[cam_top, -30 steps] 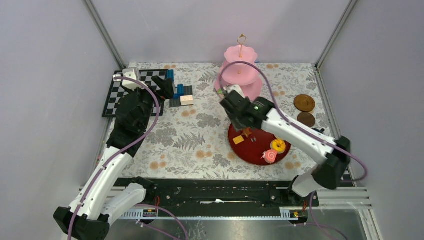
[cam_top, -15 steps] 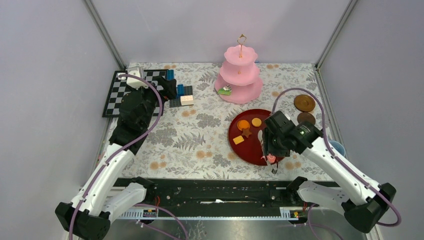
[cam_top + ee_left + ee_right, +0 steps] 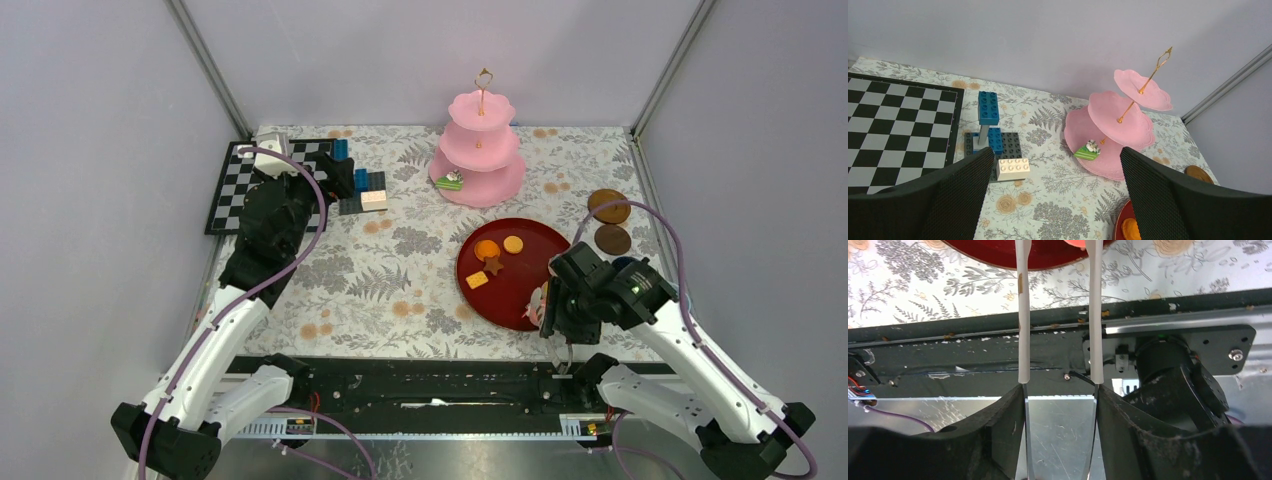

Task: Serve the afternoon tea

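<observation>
Right gripper [image 3: 1060, 390] pinches tongs [image 3: 1023, 315], tips at the tray's [image 3: 510, 292] near edge by a pink sweet [image 3: 539, 299]; 6 sweets [image 3: 487, 249] lie on tray, green cake [image 3: 1086, 151] on stand's [image 3: 1108, 131] bottom tier; left gripper's [image 3: 1053, 200] fingers [image 3: 963, 195] spread

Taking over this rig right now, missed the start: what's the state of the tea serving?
Left gripper: open, empty, beside the toy blocks.
Right gripper: shut on the white tongs, reaching over the dark red tray.
Done: one green cake piece on the pink stand's bottom tier.
Left: the tray's other sweets to move; two brown saucers sit unused at right.
</observation>
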{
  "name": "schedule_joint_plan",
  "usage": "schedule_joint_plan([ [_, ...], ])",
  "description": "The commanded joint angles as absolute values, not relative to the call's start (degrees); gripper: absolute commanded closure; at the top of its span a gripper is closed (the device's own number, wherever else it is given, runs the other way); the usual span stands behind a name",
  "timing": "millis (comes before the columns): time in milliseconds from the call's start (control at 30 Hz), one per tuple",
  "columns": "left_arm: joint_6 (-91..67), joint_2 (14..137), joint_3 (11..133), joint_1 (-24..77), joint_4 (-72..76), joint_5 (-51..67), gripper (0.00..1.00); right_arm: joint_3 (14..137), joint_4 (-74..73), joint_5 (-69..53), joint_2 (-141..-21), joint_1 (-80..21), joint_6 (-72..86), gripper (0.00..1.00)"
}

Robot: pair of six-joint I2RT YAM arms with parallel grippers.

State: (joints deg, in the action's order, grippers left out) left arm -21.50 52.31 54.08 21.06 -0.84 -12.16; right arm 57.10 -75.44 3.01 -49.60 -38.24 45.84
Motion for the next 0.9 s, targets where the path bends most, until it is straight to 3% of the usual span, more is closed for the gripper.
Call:
schedule_joint_plan([
  [0, -22.1, 52.4, 56.7, 20.9, 0.1, -11.2, 0.01, 57.3, -80.5, 4.3, -47.6, -38.1, 48.6, 0.42],
  [433, -22.2, 52.4, 56.6, 20.9, 0.1, -11.1, 0.01, 47.4, -69.7, 0.5, -44.3, -38.0, 53.4, 0.38],
  [867, -22.1, 52.4, 56.6, 20.9, 0.1, -11.4, 0.01, 45.1, -67.2, 3.2, -46.5, -38.0, 51.9, 0.41],
])
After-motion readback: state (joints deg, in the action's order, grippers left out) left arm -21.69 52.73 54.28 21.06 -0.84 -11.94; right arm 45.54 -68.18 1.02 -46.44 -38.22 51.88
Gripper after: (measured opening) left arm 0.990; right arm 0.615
